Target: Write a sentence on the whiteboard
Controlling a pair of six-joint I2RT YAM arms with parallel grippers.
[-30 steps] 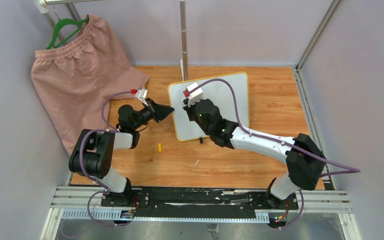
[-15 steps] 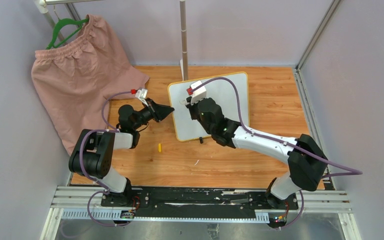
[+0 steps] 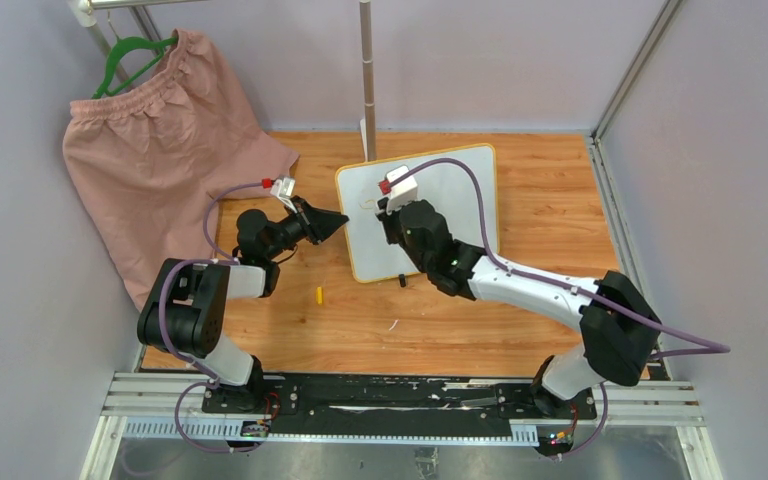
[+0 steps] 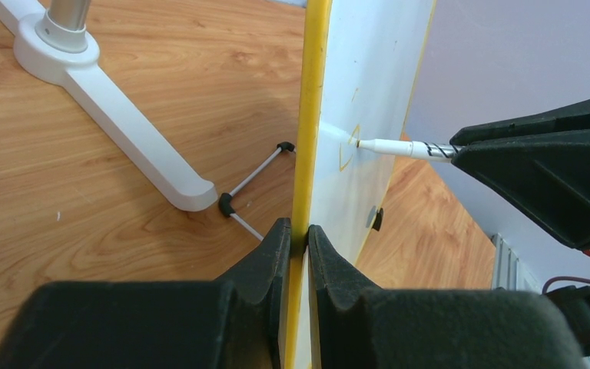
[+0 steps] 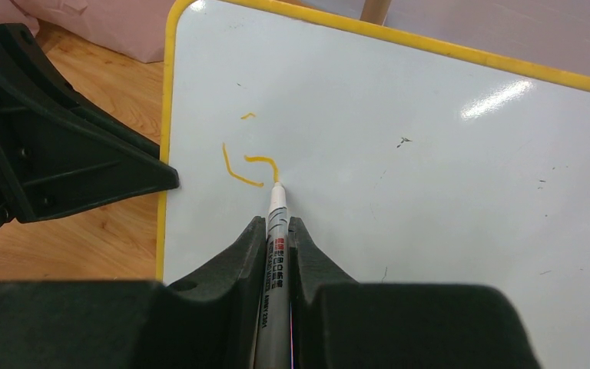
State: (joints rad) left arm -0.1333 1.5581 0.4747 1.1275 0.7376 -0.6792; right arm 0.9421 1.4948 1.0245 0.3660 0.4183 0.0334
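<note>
The right claw (image 5: pixel 277 231), clamped on a marker (image 5: pixel 277 201) whose tip touches the whiteboard (image 5: pixel 430 200), has shifted slightly rightward since a second ago, while the left claw (image 4: pixel 299 231) stays clamped on the yellow left edge of this board, which stands on the table (image 3: pixel 550 200); only some yellow strokes (image 5: pixel 238 171) show, no readable word, and the print on the marker is too small to read.

Whiteboard (image 3: pixel 450 195) and sentence (image 5: pixel 238 175), both only partly visible to you.
From above, the right arm (image 3: pixel 520 285) covers the board's middle, and the yellow strokes show only faintly. In the right wrist view the board runs off the right and bottom edges, and the pen (image 5: pixel 276 201) barrel sinks between the right gripper (image 5: pixel 276 223) fingers, its print too small to read. In the left wrist view the board's top is cut off.
</note>
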